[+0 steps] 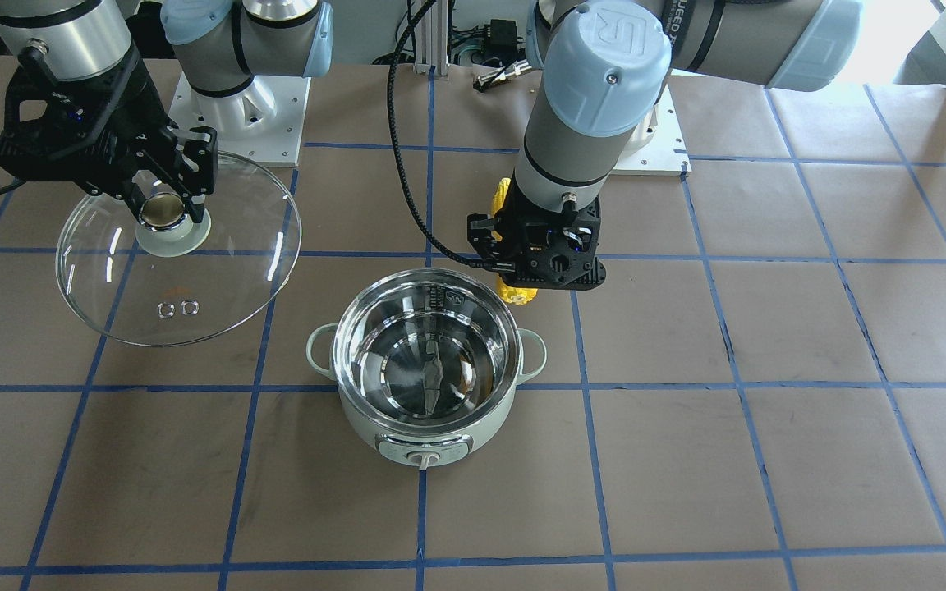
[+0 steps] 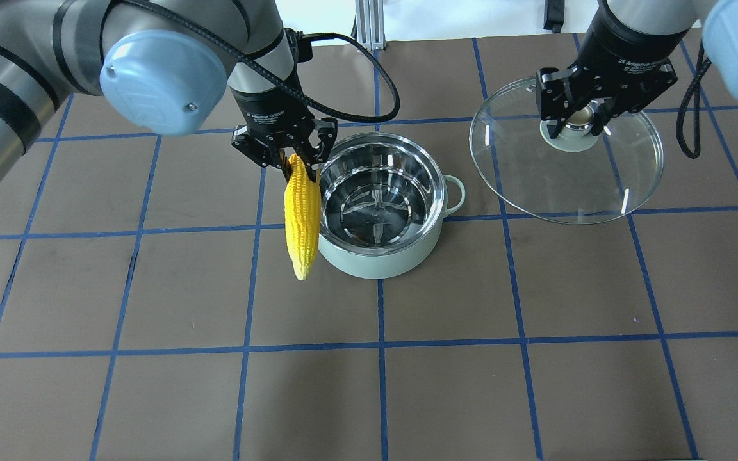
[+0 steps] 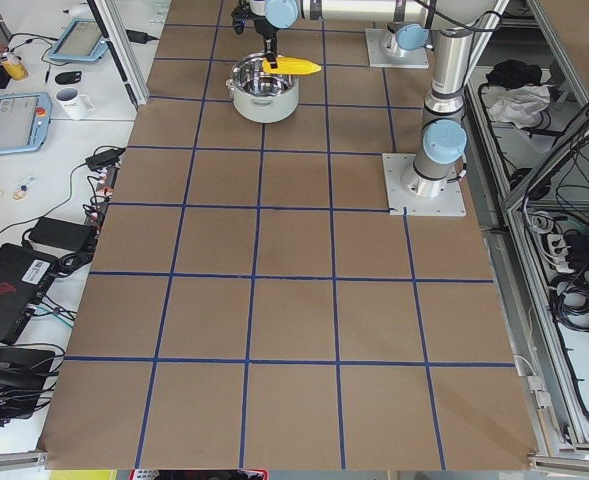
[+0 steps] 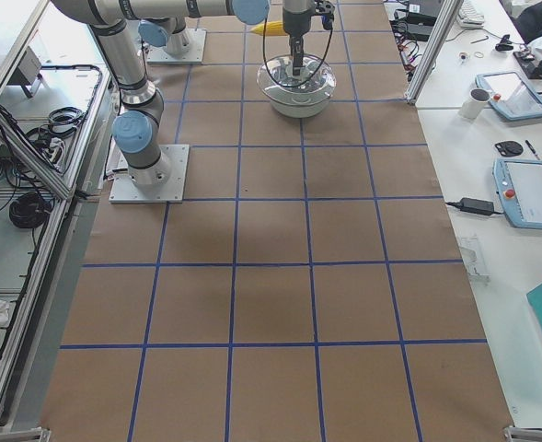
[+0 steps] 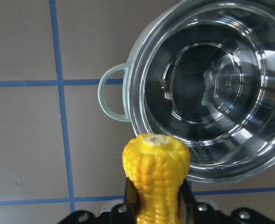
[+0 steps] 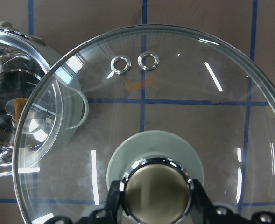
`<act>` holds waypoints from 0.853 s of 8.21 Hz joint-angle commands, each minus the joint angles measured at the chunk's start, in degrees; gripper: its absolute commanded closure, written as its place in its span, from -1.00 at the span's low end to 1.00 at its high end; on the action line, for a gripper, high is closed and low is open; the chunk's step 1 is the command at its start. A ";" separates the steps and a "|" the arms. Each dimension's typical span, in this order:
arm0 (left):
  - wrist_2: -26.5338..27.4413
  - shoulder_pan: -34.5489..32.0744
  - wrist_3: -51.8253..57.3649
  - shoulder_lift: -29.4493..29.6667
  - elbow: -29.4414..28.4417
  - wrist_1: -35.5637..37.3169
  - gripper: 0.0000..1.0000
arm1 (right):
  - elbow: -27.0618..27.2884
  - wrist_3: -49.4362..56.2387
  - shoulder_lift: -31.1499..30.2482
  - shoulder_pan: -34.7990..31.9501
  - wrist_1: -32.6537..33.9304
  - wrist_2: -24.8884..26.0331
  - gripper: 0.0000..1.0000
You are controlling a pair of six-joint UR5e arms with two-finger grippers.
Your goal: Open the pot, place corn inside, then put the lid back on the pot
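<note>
The mint-green pot (image 2: 378,256) stands open on the table, its steel inside empty; it also shows in the front view (image 1: 428,361) and the left wrist view (image 5: 207,88). My left gripper (image 2: 298,168) is shut on the yellow corn (image 2: 302,221), held above the table just beside the pot's rim; the corn also shows in the left wrist view (image 5: 157,172) and partly in the front view (image 1: 517,292). My right gripper (image 2: 577,121) is shut on the ball knob (image 6: 156,191) of the glass lid (image 2: 567,173), held lifted beside the pot.
The brown table has a grid of blue tape lines (image 2: 378,339). Both arm bases (image 1: 239,115) stand at the back edge. Cables (image 1: 407,172) hang from the left arm near the pot.
</note>
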State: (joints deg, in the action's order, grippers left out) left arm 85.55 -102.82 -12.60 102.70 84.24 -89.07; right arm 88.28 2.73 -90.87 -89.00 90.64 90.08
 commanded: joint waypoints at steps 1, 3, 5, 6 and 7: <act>-0.91 -4.22 -5.12 3.54 -0.57 5.63 1.00 | -0.04 0.08 -0.19 0.84 -0.02 -0.43 0.29; -1.44 -5.20 -6.91 5.57 -1.35 9.35 1.00 | 0.05 0.08 -0.19 0.93 -0.02 -0.17 0.29; 1.78 -5.03 -6.39 8.37 -8.00 8.83 1.00 | 0.05 0.08 -0.19 0.93 -0.02 0.01 0.31; 3.29 -5.02 -6.30 10.91 -11.00 8.48 1.00 | 0.05 0.08 -0.19 0.93 -0.02 0.01 0.31; 3.22 -5.02 -6.21 12.24 -11.72 9.08 1.00 | 0.05 0.08 -0.19 0.93 -0.02 0.09 0.31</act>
State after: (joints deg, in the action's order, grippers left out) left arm 87.38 -107.86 -19.03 111.83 75.96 -80.32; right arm 88.33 2.81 -91.05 -88.07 90.61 90.07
